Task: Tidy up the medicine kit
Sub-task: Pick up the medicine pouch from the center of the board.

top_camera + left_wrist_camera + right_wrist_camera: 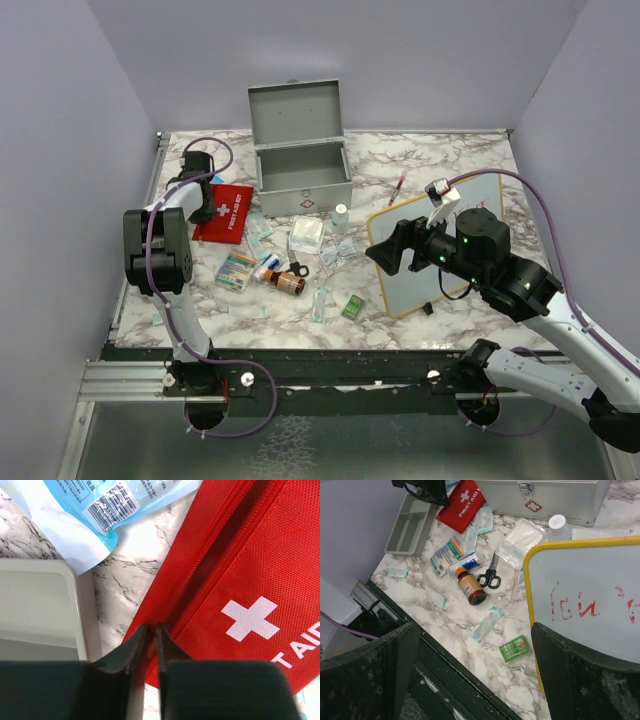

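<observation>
**gearhead_jo:** Where's the medicine kit [290, 185] relative to the hands, and what are they doing?

**tablebot_sam:** It's out past the left hand [151, 630] and off to its right, well apart from it. From the right hand [474, 627] it's straight ahead, beyond the whiteboard [590, 595]. The lid [296, 108] is standing upright and the box is open.

The left hand is down at the red first-aid pouch [240, 580]. Its fingers are nearly together and the pouch's edge looks pinched in the slit. The right hand is spread wide with nothing in it, hanging over the near corner of the whiteboard.

**gearhead_jo:** Could either one move the kit if needed?

**tablebot_sam:** I'd guess it's awkward. It's a stiff metal box with smooth painted walls, so it's probably slippery and heavier than anything else on the table [450, 160].

I'd leave it where it is and load it. If it really has to shift, I'd pinch the top rim of a side wall, not the flat front by the latch [524, 487].

The hinged lid is my worry, since a bump could drop it shut.

The pouch is the opposite, soft and floppy. An edge pinch should hold, but it'll sag.
</observation>
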Robot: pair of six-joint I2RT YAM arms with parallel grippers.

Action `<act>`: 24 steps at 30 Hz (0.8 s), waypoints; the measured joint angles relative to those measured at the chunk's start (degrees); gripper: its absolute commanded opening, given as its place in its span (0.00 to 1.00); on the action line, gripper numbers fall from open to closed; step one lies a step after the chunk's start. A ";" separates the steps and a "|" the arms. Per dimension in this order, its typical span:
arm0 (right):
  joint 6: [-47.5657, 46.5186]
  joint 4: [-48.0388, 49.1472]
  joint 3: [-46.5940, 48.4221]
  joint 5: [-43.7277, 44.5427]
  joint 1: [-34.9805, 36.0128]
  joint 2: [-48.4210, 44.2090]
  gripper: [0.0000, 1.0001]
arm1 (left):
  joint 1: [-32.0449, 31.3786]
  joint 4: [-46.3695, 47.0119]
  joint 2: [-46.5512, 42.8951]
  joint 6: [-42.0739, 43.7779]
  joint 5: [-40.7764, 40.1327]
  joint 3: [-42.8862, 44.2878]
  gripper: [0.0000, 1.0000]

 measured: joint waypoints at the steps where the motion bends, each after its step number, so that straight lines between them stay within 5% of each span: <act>1: 0.02 0.00 0.00 0.02 0.00 0.00 0.99 | 0.00 -0.09 0.00 -0.02 -0.02 0.07 0.02; 24: -1.31 1.11 3.39 5.64 0.00 1.01 0.98 | -0.04 -6.88 -14.05 -6.51 1.92 1.40 0.00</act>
